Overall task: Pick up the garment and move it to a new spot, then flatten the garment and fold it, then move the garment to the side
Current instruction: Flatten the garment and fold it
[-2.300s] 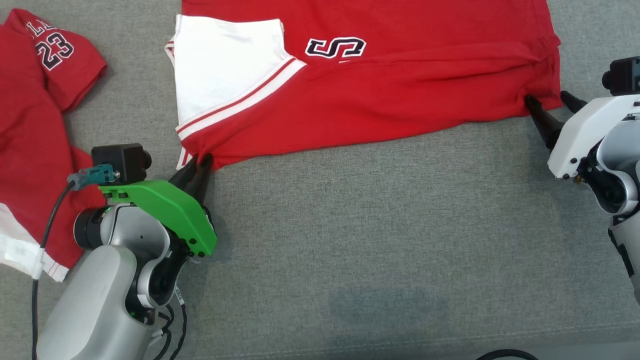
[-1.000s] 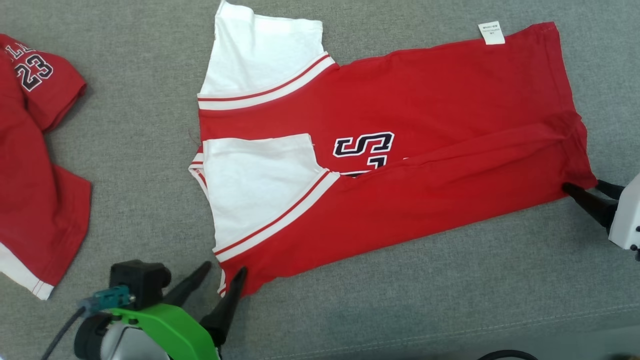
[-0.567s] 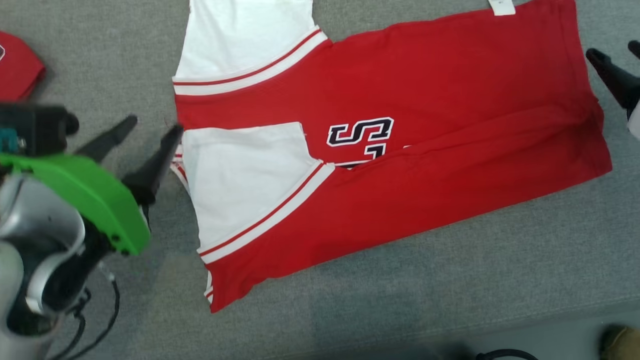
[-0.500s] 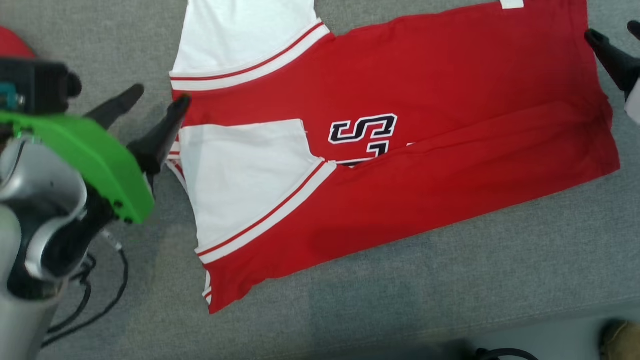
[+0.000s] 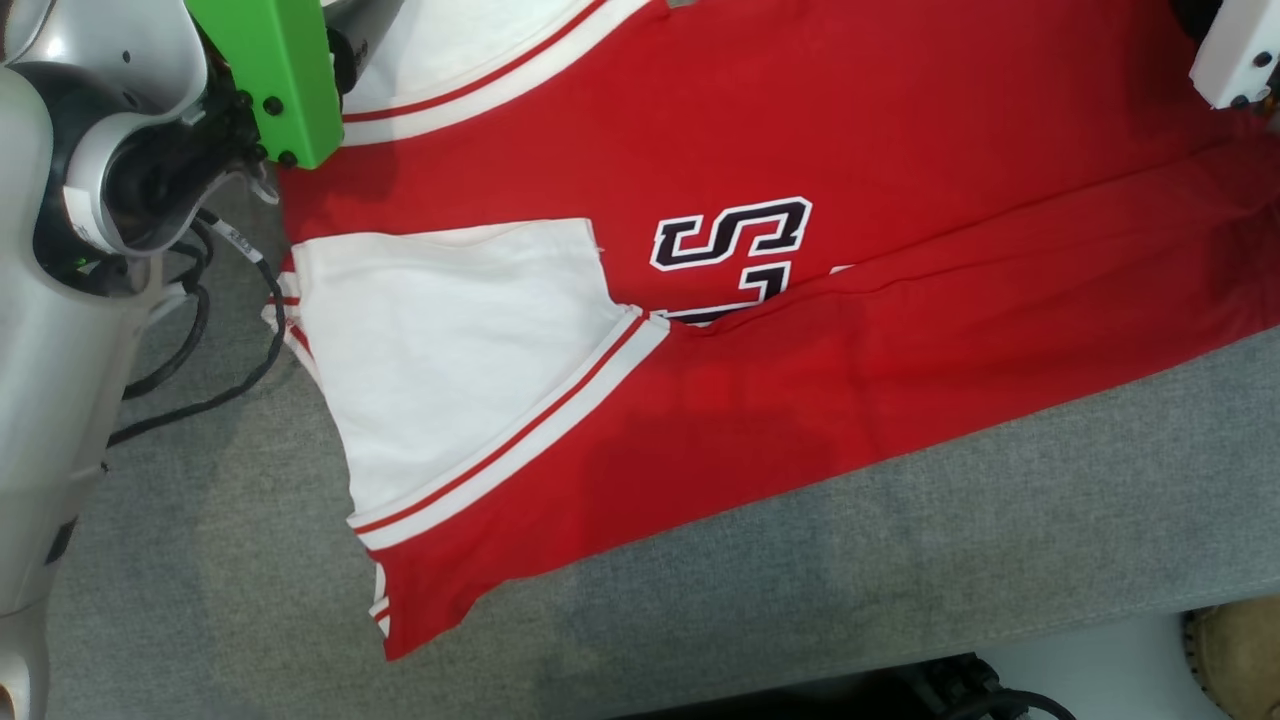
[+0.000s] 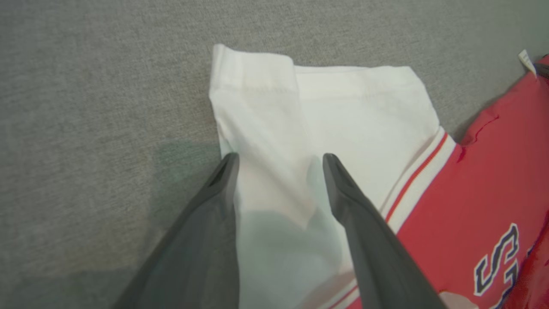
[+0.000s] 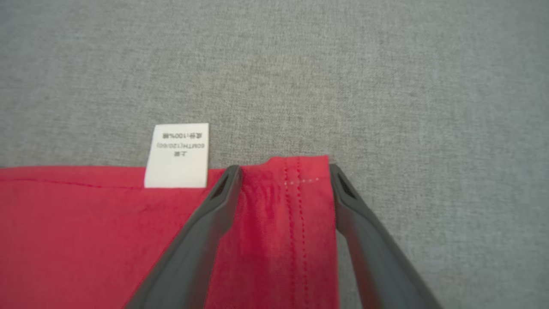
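The garment point(image 5: 800, 380) is a red shirt with white sleeves and a black "S" print, lying spread on the grey surface with its near side folded over. My left gripper point(image 6: 279, 159) is open and hangs over the far white sleeve point(image 6: 343, 111), one finger on each side of a fold in it. My right gripper point(image 7: 283, 169) is open too and straddles the far hem corner point(image 7: 296, 201) of the red cloth, beside a white label point(image 7: 176, 155). Neither gripper holds anything. In the head view the left arm's green cover point(image 5: 270, 70) is at the top left and the right arm's white shell point(image 5: 1235, 50) at the top right.
Black cables point(image 5: 200, 330) hang from the left arm beside the shirt's left edge. The grey surface point(image 5: 900, 560) ends near the bottom of the head view, where pale floor, a black cable point(image 5: 960, 690) and a tan object point(image 5: 1235, 650) show.
The left gripper opened and let go of the garment's near left corner, and both grippers moved to its far edge. The head view has also shifted; the second red shirt at the left is out of frame.
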